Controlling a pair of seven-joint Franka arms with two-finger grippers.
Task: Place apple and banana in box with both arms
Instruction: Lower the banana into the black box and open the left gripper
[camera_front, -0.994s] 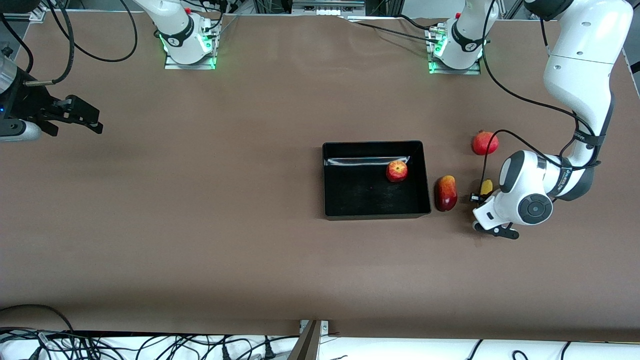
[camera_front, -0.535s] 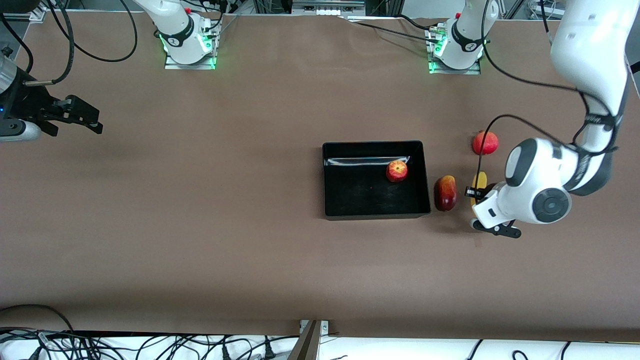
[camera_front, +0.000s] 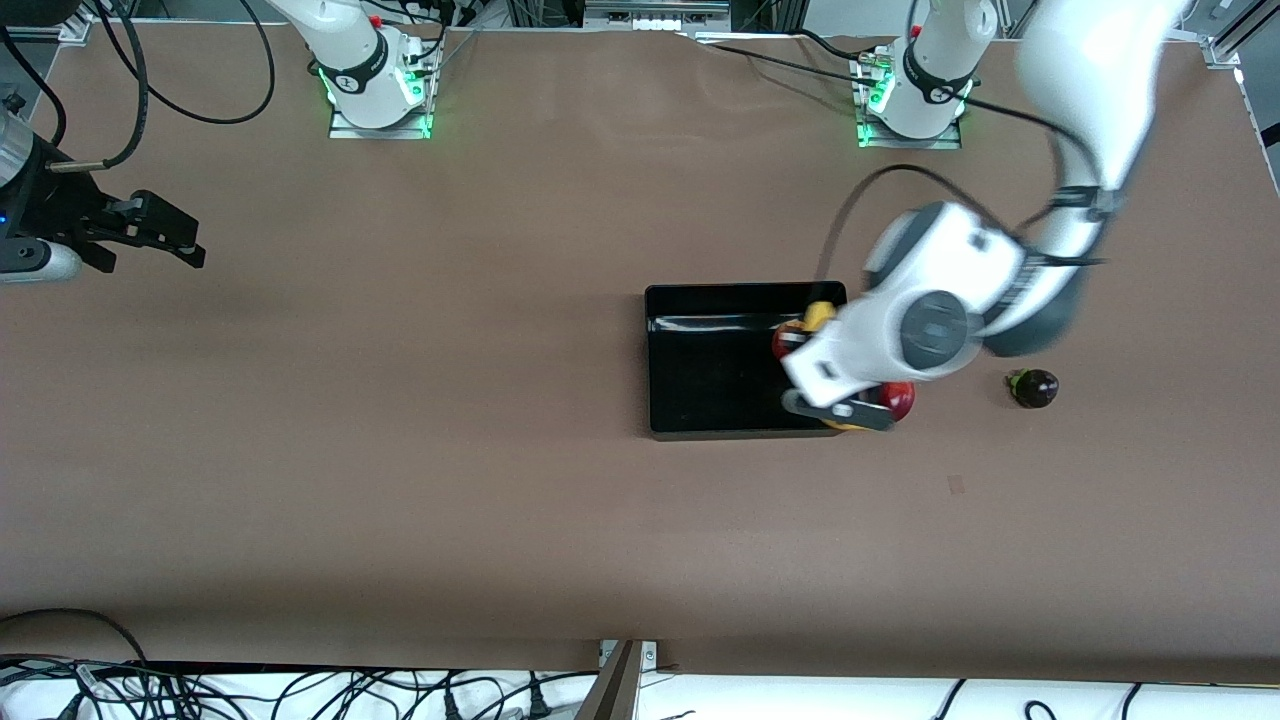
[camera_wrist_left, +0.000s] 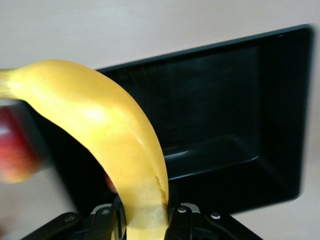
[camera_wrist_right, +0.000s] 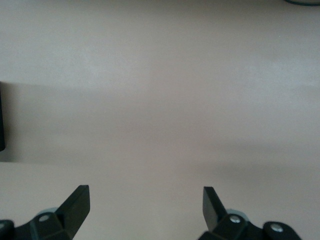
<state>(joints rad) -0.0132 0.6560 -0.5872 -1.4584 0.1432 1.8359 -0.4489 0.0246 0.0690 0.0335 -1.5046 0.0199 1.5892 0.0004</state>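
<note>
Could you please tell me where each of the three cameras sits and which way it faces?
Front: high across the table, facing both arms' bases; left claw over the box, right claw waiting.
Left wrist: on the left arm, looking past its claw shut on the banana into the box; front shares both.
Right wrist: looks past open fingers at bare table.

Glossy black plastic, smooth fruit skin, matt table.
The shallow rectangular black plastic box (camera_wrist_left: 280, 110) shines glossy, streaked with pale reflections along its inner wall. The long curved yellow banana (camera_wrist_left: 115, 145) has smooth, softly sheened skin. The brown table covering (camera_front: 400, 450) looks matt and slightly wrinkled, like cloth.
</note>
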